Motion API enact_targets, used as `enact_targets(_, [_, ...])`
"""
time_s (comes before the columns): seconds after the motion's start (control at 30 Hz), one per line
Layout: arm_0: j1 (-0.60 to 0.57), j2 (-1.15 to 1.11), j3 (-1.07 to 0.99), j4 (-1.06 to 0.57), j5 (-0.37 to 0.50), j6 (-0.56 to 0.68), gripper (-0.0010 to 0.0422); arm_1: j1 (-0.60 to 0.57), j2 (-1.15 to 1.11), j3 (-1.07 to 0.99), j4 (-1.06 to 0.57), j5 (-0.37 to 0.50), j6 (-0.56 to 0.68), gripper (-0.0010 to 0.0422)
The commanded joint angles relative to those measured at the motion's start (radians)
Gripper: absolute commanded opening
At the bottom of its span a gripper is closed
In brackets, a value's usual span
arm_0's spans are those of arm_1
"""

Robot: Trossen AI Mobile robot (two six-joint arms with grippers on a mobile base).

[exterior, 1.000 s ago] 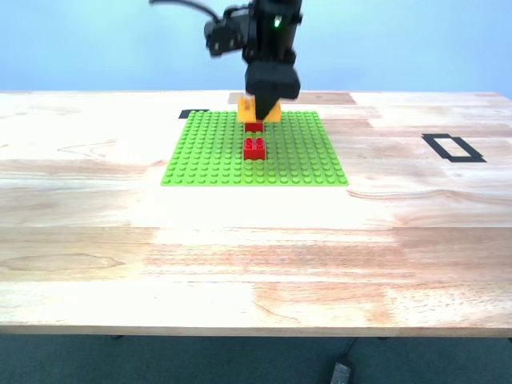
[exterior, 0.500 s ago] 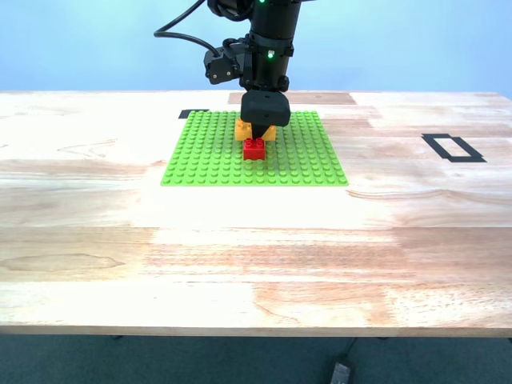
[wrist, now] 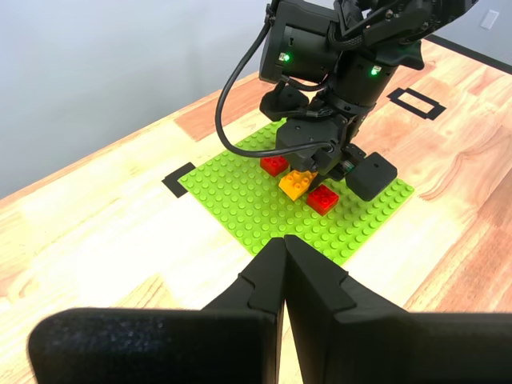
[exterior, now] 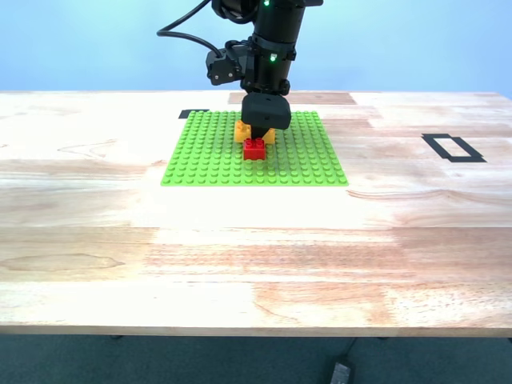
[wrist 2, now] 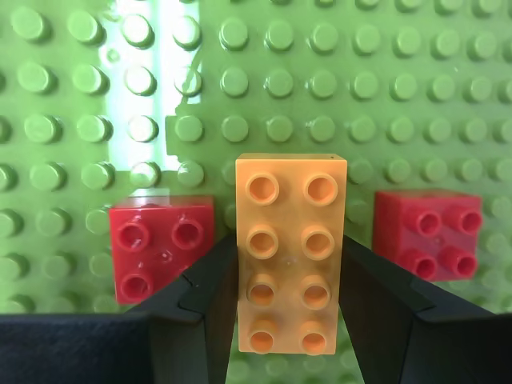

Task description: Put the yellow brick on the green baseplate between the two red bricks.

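The green baseplate (exterior: 208,152) lies on the wooden table, far middle of the exterior view. My second gripper (wrist 2: 290,264) is shut on the yellow brick (wrist 2: 290,240), its fingers (wrist 2: 210,296) on the brick's long sides. The brick is down at the plate between the two red bricks (wrist 2: 160,244) (wrist 2: 426,232). Whether it is pressed onto the studs I cannot tell. In the exterior view the yellow brick (exterior: 242,130) sits behind the near red brick (exterior: 254,149); the far one is hidden. My first gripper (wrist: 284,272) is shut and empty, off the plate (wrist: 240,200), looking at the second arm.
A black tape rectangle (exterior: 453,148) is on the table at the exterior view's right. A black tape corner mark (exterior: 194,114) lies by the plate's far corner. A darker wood patch (exterior: 320,98) is behind the plate. The table's front edge is near the camera.
The second arm has come down with the yellow brick, from above the far red brick to plate level between the two red bricks. It has barely moved in the last half second.
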Motion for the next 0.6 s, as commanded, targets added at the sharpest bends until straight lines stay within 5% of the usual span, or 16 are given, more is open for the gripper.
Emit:
enact_targets(0.03, [0.0,0.0,0.0,0.0,0.0,0.0,0.0,0.0,0.0,0.0,0.0,0.0,0.002,0.0131])
enact_targets(0.6, [0.0,0.0,0.0,0.001,0.0,0.0,0.0,0.001,0.003,-0.001,0.025,-0.018,0.027,0.0174])
